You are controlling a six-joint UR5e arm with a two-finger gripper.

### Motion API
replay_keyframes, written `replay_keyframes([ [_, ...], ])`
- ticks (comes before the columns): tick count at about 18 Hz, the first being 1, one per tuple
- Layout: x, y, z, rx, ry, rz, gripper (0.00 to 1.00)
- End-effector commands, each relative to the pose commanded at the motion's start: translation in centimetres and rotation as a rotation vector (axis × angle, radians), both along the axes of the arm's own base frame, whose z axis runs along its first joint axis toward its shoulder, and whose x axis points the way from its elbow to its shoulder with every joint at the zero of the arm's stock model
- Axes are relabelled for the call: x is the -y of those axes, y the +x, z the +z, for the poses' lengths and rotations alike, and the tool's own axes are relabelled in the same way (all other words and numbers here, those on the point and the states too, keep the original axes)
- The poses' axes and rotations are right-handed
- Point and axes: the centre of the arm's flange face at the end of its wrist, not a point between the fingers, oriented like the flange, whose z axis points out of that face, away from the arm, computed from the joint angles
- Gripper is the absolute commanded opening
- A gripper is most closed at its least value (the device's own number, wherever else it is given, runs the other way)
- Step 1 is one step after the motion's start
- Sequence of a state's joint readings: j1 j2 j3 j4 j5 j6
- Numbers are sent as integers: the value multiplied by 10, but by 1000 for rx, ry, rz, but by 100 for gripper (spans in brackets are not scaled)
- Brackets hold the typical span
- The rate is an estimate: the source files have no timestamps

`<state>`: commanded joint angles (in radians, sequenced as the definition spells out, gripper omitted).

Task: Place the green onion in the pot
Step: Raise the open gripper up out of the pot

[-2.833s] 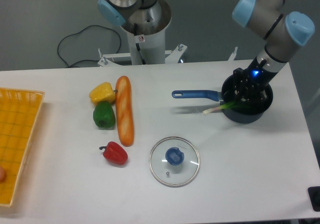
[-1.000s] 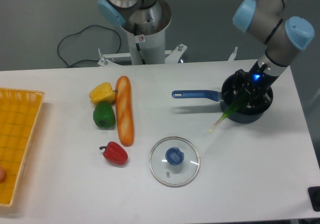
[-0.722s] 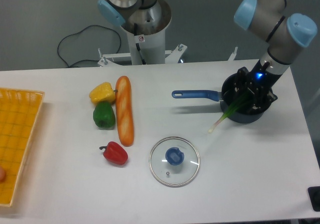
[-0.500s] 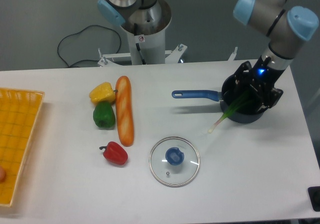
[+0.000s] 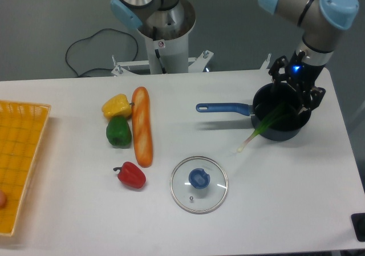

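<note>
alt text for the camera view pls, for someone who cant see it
A green onion leans in a dark pot, its white end hanging over the rim to the table, with the robot's open end effector just above. Further left lie a glass lid, a baguette and three peppers.

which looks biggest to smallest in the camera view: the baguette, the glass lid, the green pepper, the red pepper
1. Baguette, the longest by far.
2. Glass lid, wider across but shorter than the baguette.
3. Green pepper and red pepper look about alike, so they share last place.
</note>
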<state>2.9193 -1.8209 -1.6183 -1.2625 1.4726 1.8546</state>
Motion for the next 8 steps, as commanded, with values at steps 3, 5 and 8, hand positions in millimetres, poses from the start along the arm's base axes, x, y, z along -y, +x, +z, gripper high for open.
replay_keyframes([
  [3,-10,4,1,-8,-14,-35,100],
  [5,-19,10,-1,-18,-62,-59,100],
  [8,-27,16,0,-17,-70,-73,100],
])
